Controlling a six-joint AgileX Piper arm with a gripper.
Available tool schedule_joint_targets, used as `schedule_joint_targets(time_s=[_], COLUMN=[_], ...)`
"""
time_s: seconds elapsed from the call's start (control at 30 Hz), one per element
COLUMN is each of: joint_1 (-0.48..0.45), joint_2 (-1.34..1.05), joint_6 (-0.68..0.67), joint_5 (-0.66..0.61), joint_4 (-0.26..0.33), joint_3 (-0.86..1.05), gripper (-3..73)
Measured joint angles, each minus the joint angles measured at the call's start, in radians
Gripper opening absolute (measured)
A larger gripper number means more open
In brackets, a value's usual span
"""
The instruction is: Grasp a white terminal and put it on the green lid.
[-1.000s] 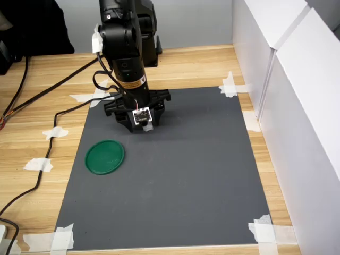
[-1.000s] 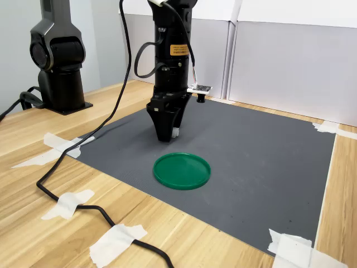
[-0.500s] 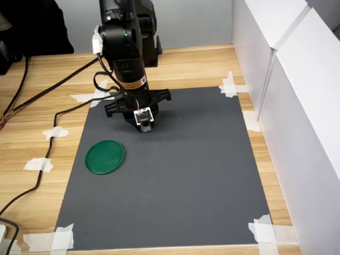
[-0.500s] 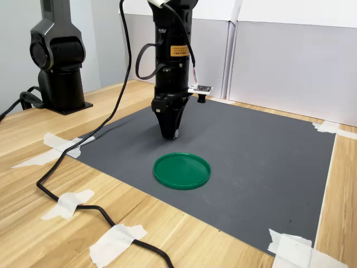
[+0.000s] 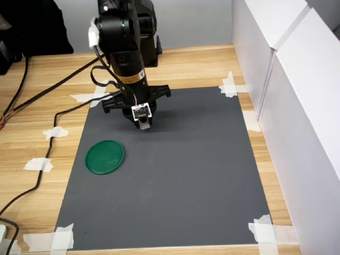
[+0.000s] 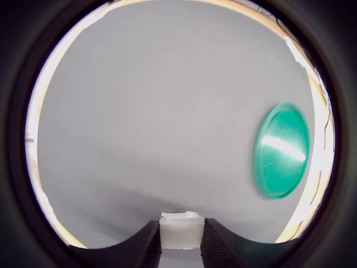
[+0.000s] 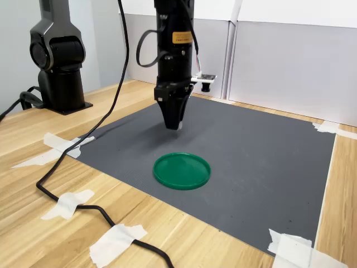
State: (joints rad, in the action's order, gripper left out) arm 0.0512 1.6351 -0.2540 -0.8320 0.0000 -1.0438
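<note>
A: Fingers?
B: Closed on the white terminal, clamped between the two dark tips in the wrist view. Raised above the grey mat, pointing down, in both exterior views.

A: Terminal visible elsewhere?
B: Yes. A pale speck at the tip of the fingers in the second exterior view; a small white block in the first exterior view, between the fingers just below the wrist camera board.

A: And the green lid?
B: Flat on the mat, near its left edge in the first exterior view, nearer the camera and to the left of the fingers. Well apart from the terminal, not touching. In the second exterior view, the lid near the mat's front edge, below and slightly right of the fingertips. In the wrist view, off to one side as a green oval, bare on top.

A: Surroundings?
B: Mat taped at the corners to the wooden counter. White panels along the first exterior view's right. Black cable trailing across the counter at the second exterior view's left, a second black arm base standing far left there.
</note>
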Motion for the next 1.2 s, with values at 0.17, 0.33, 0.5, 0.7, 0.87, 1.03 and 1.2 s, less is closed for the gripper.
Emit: schedule_joint_targets(time_s=[0.17,0.33,0.5,0.7,0.87,1.03,1.2], joint_1=[-0.110,-0.193,-0.208,-0.208,-0.208,-0.208,-0.208], joint_2=[0.011,0.092,0.178,0.221,0.221,0.221,0.220], joint_6=[-0.057,-0.113,-0.147,-0.157,-0.164,-0.164,-0.165], joint_5=[-0.025,-0.025,-0.017,-0.021,-0.015,-0.015,-0.013], joint_4=[0.000,-0.006,0.000,0.012,0.013,0.011,0.000], joint_3=[-0.135,-0.208,-0.225,-0.225,-0.226,-0.226,-0.226], gripper=[26.9,26.9,26.9,26.9,26.9,28.8,46.0])
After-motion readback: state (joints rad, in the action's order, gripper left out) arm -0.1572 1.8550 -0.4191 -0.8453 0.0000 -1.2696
